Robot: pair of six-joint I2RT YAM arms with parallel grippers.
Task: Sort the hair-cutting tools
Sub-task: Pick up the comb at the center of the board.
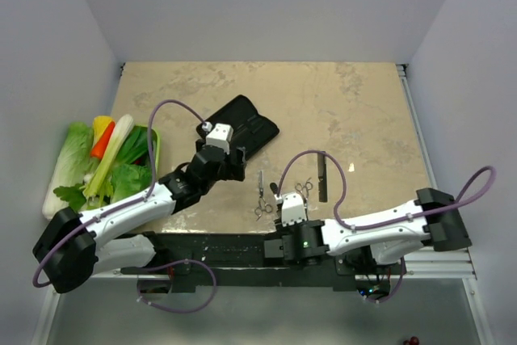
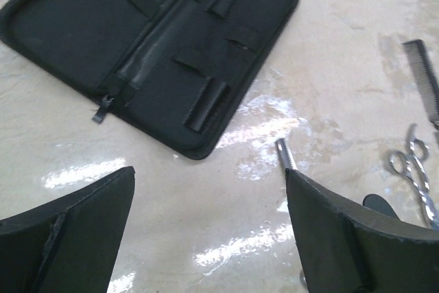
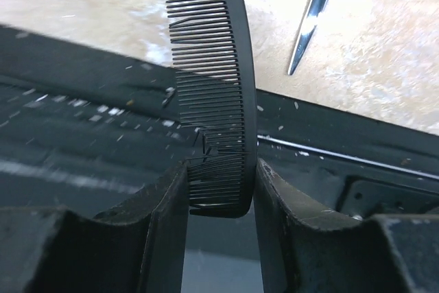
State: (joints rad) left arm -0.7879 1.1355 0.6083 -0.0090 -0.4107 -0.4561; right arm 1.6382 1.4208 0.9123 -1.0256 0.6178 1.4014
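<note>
- Right gripper [image 3: 219, 190]: jaws partly closed, pinching one black comb [image 3: 214, 80] by its end. The fingers [image 3: 168, 211] press the spine on one side and the teeth on the other. Most of the comb sticks out ahead.
- Left gripper [image 2: 209, 190]: jaws wide apart, nothing in them. It hovers over the table [image 2: 322, 25] just short of the open case [image 2: 151, 46].
- The other tools lie on the table. The second comb [image 1: 321, 177] is ahead and to the right of the right gripper. The first scissors [image 1: 262, 196] are just to its left. The second scissors [image 1: 303, 189] lie between the first scissors and the second comb. All three are well apart from the case.
- Risk: end grip with a long overhang. My read is that any tap on the free end pivots the comb in the pads or pops it out.
- Risk: the teeth side is loaded. A few teeth beside the grip look out of line, so squeezing harder may bend more.
- Risk: the held end sits over the dark base plate [image 3: 82, 121] at the table's near edge. If you drop it here, it likely lands off the table and is awkward to re-pick.
- Risk: a scissors blade [image 3: 312, 18] lies near the comb's free end. Swing low and you'll sweep it.
- Risk: the left arm is moving by the case. If you bring the comb there, the arms crowd each other, so clear the left arm first.
- Risk: the case looks light and its slots look narrow. An angled push probably shoves the case instead of seating the comb.
</note>
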